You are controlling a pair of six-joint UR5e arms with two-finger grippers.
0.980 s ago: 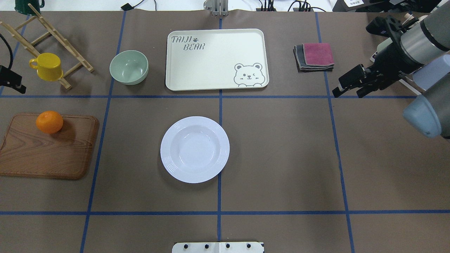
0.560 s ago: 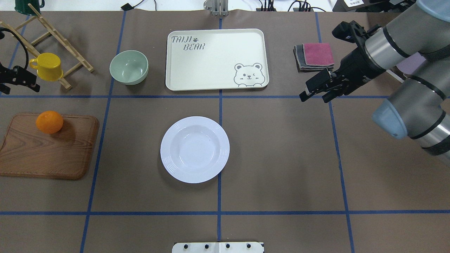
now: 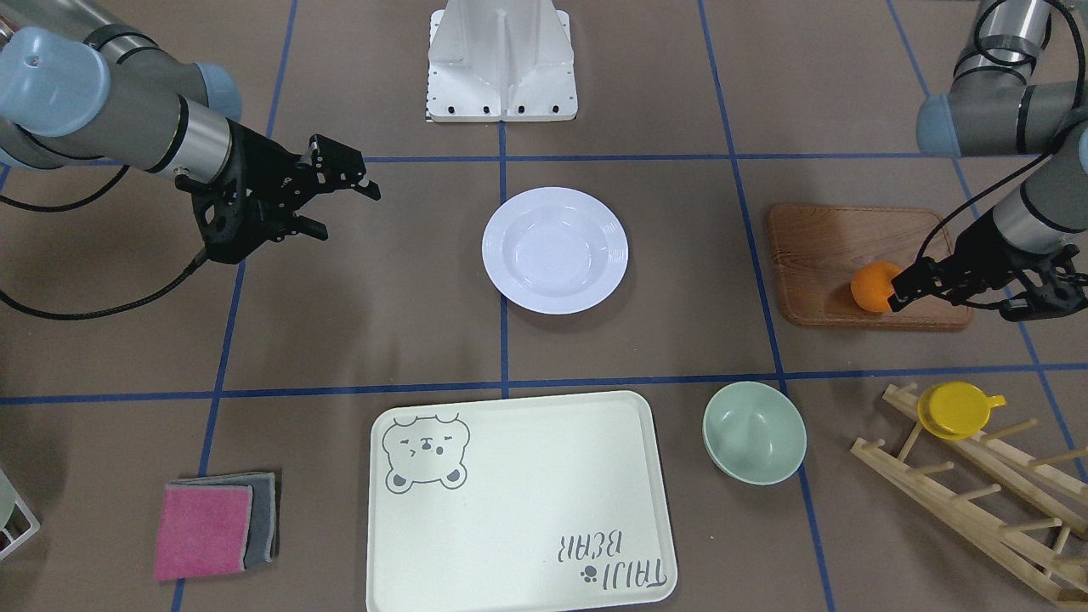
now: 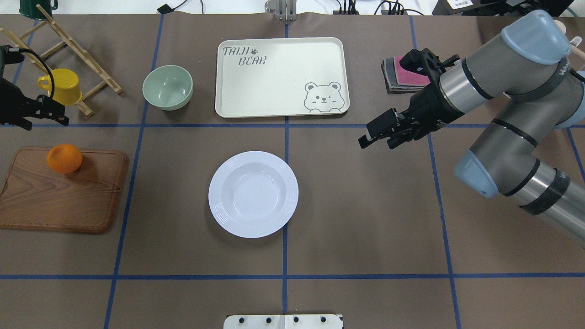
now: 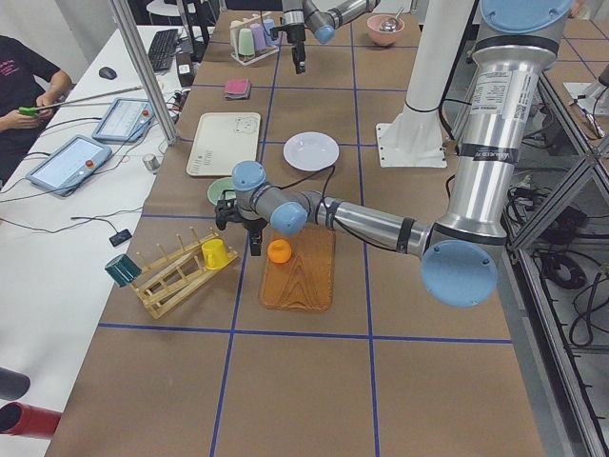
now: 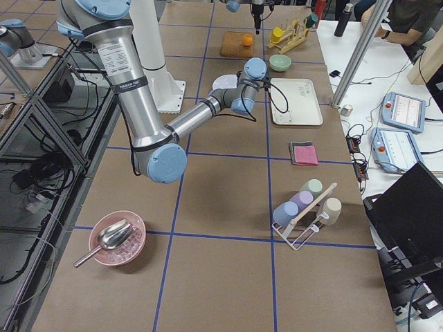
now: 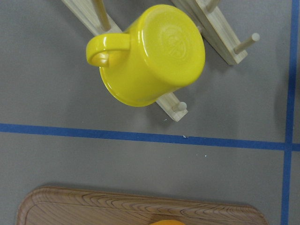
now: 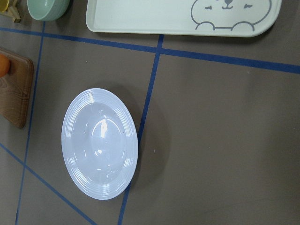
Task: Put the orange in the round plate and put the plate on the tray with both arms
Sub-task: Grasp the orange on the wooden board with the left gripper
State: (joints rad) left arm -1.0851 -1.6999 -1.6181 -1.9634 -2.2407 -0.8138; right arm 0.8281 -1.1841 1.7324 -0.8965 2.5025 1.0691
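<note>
**Entry: reach for the orange, opening step; plate empty, tray bare.**

Orange sits at the far edge of the wooden board, untouched. Left hand, fingers spread and holding nothing, hovers off the desk between the yellow mug and the board, just short of the fruit. Right hand, likewise spread and empty, hangs in the air to the right of round plate and tray, well apart from both. Plate at desk centre, tray just beyond it. Judged next: left hand to come over the orange, drop with a finger on each side, and pinch gently, since round fruit is liable to roll.
</note>
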